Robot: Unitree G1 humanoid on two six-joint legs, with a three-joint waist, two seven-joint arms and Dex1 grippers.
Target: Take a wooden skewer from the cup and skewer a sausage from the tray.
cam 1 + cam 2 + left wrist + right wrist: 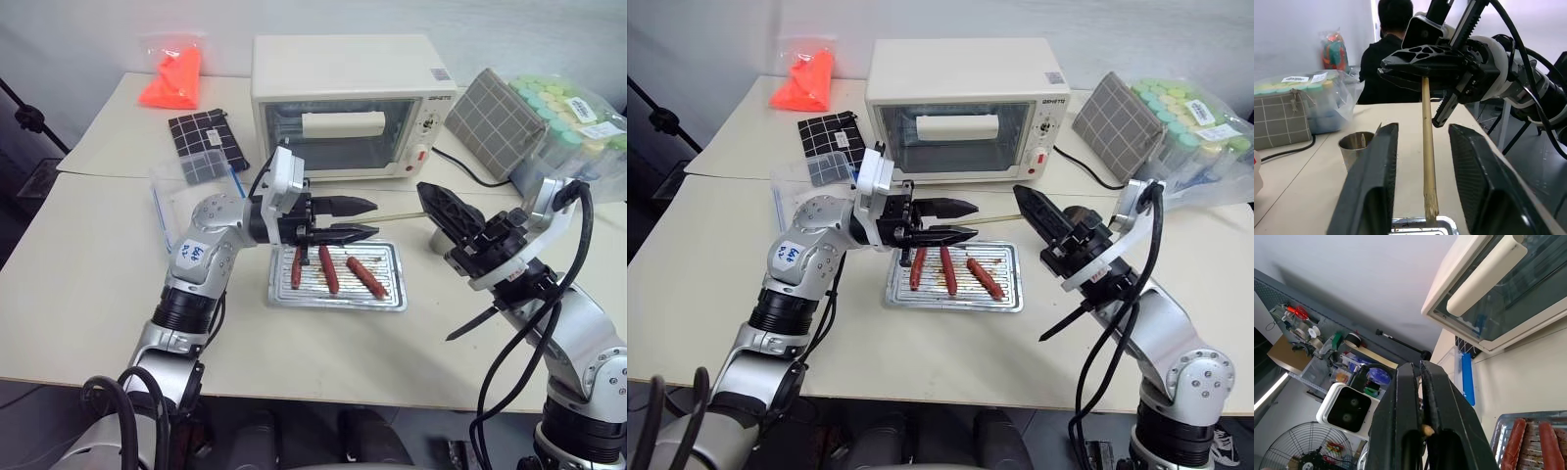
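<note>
The right gripper (1027, 199) has its jaws closed on one end of the wooden skewer (397, 217), holding it level above the tabletop (88, 294). The skewer's free end reaches between the jaws of the left gripper (362, 218), which stand slightly apart on either side of it; whether they touch the stick cannot be told. Below the two grippers lies the tray (392, 298), near the middle of the tabletop, with three sausages (328, 269) side by side on it. The cup (1355, 147) stands on the tabletop beyond the tray, toward the right edge. A toaster oven (353, 103) sits at the far edge
</note>
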